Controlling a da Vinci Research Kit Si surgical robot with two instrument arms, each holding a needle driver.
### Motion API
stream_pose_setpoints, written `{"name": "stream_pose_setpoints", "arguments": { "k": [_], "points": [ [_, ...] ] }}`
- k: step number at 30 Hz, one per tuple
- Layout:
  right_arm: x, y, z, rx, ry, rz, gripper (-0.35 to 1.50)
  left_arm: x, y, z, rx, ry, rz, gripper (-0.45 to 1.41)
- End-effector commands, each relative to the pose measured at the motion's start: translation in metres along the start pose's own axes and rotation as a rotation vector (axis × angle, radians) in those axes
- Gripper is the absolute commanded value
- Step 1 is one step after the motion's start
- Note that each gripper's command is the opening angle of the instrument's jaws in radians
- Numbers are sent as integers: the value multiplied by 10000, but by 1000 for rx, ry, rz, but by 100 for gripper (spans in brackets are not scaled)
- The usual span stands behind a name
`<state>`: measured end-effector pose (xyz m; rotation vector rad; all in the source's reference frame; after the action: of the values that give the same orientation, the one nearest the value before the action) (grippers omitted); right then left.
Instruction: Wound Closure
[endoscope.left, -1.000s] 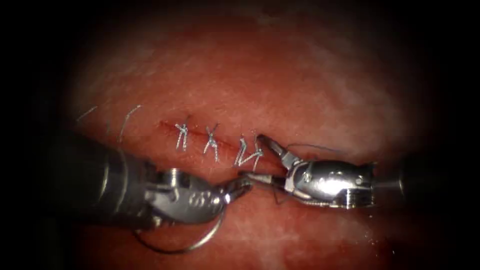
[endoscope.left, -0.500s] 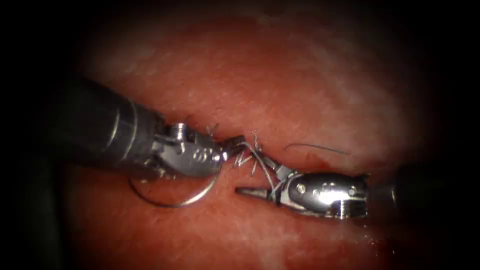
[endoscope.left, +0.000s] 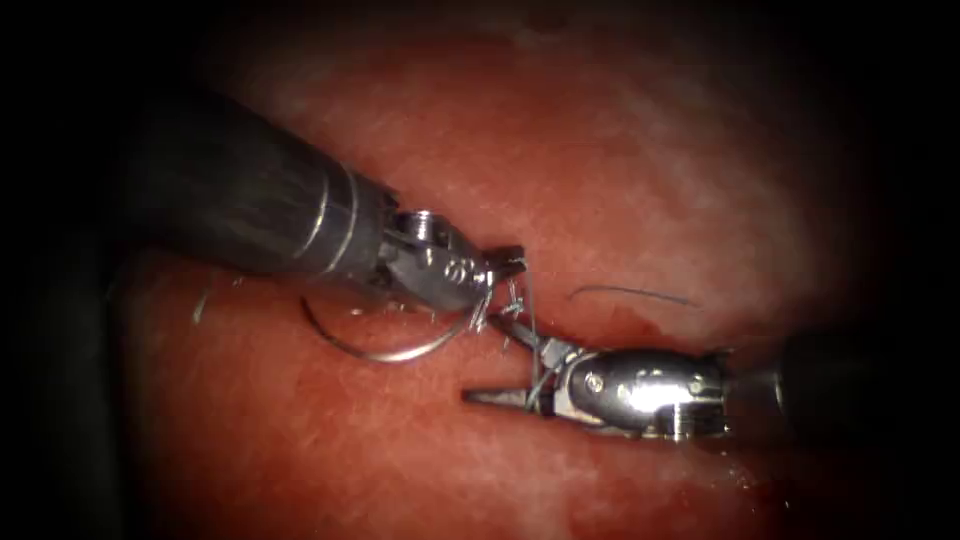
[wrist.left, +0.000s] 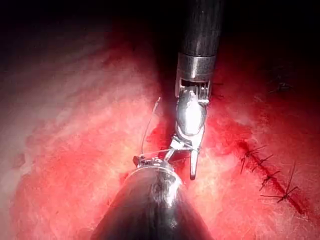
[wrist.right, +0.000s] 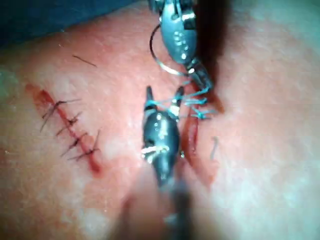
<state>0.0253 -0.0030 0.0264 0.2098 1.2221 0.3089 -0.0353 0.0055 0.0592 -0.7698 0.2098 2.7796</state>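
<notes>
My left tool (endoscope.left: 505, 262) reaches in from the upper left, its jaws shut on the curved needle (endoscope.left: 392, 352) near its tail end. The needle's arc hangs below the tool, free of the tissue (endoscope.left: 620, 170). Thread (endoscope.left: 530, 315) runs from these jaws down to my right tool (endoscope.left: 485, 358), whose jaws stand open with the thread wound around them. The stitches (endoscope.left: 508, 300) of the cut lie between the two tools; the left tool covers most of the cut. In the right wrist view the right tool (wrist.right: 162, 97) sits just below the left tool (wrist.right: 177, 35) and the needle (wrist.right: 157, 60).
A loose thread end (endoscope.left: 630, 293) lies on the tissue right of the cut, above a patch of red fluid (endoscope.left: 640, 325). A separate row of dark stitches (wrist.right: 70, 127) closes another cut; the left wrist view shows that row (wrist.left: 270, 170) beside the right tool (wrist.left: 192, 165).
The left tool has risen up and to the right across the stitched cut, carrying the needle. The right tool has stayed nearly still, jaws open, with thread now drawn around them.
</notes>
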Motion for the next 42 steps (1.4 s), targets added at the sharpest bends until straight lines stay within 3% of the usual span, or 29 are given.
{"name": "stream_pose_setpoints", "arguments": {
  "k": [1,9,15,18,21,28,42],
  "points": [
    [-5,-13,5,5,17,3,79,-7,14,10,-22,-5,14,-45],
    [-3,-4,-2,-11,111,8,74,-38,43,36,-97,7,61,-45],
    [1,7,-19,-69,179,24,68,-40,51,30,-116,36,74,-45],
    [-1,18,-38,-145,210,73,53,-38,64,18,-122,43,81,-45],
    [-9,20,-43,-186,196,157,32,-34,74,11,-123,44,82,-45],
    [-35,13,-36,-287,134,357,32,-5,109,-11,-127,48,75,-45],
    [-64,19,-37,-388,55,474,34,7,107,0,-126,50,70,-45]
  ]
}}
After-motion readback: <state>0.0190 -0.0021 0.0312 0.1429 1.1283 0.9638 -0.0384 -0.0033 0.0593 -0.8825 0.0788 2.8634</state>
